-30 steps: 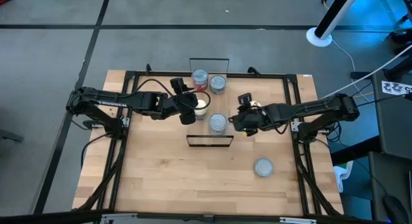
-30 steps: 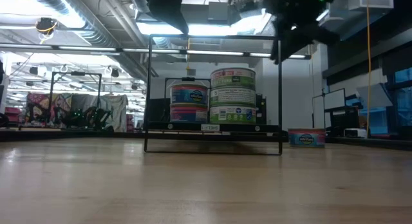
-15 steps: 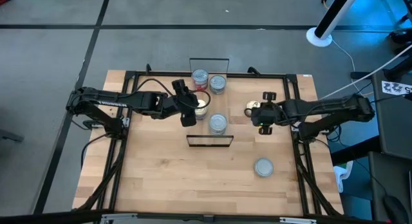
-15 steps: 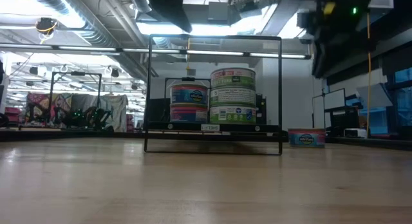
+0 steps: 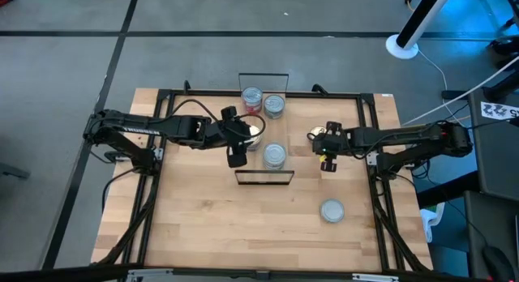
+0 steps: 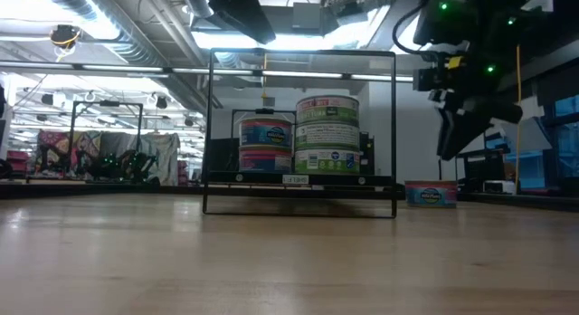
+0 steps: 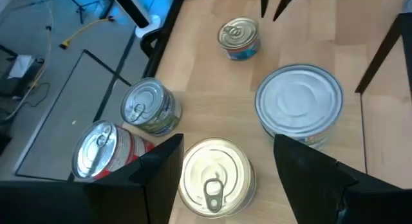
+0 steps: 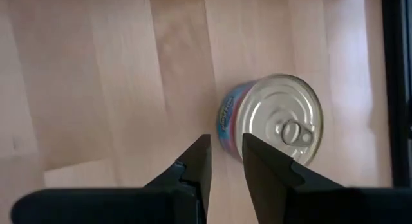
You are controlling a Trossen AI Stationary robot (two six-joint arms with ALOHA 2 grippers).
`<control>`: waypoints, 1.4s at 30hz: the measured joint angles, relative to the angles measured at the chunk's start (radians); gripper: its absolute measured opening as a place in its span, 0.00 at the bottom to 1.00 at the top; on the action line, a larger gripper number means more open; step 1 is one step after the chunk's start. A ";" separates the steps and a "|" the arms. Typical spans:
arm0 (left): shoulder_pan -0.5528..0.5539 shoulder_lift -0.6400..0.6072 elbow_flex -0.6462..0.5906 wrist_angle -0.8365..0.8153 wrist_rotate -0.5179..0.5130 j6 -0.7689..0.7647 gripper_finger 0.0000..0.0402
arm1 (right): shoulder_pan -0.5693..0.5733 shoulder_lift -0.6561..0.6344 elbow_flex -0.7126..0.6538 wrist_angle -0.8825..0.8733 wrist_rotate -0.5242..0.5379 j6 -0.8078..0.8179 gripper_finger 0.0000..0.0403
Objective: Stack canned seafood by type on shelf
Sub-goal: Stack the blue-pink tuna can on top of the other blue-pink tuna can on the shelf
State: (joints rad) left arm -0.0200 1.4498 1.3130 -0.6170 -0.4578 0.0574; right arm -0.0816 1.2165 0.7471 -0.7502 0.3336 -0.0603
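The tabletop (image 5: 203, 225) filled the middle of the high view, with the shelf (image 5: 264, 144) upright at its centre, wire frames at top and bottom. Stacked tins sat on the shelf, four showing from above: a red-labelled tin (image 5: 252, 98) and a grey tin (image 5: 274, 105) at the upper end, a gold-topped tin (image 7: 215, 174) left of centre, and a wide silver tin (image 5: 275, 155) below it. Two tins lay off the shelf: a small gold tin (image 5: 315, 136) right of centre and a silver tin (image 5: 332, 210) at lower right. The tins looked rigid, smooth and fairly dense, likely slippery on the curved wall, so a grip across the sides seemed best.

The left claw (image 7: 225, 169) stood wide, well above the gold-topped tin without closing. The right claw (image 8: 225, 158) was nearly closed and empty, just beside the small gold tin (image 8: 273, 124). The shelf's wire frames and neighbouring tins crowded any approach.
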 joint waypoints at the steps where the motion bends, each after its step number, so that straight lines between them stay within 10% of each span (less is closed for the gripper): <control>1: 0.000 0.000 0.000 0.000 0.003 0.000 0.59 | 0.000 0.000 0.000 0.003 -0.006 0.000 0.22; 42: 0.001 0.000 0.000 0.000 0.004 0.000 0.59 | -0.136 0.143 -0.001 0.050 -0.055 -0.105 0.22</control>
State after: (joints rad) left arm -0.0189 1.4498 1.3130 -0.6168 -0.4540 0.0578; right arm -0.2173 1.3594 0.7464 -0.6998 0.2783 -0.1658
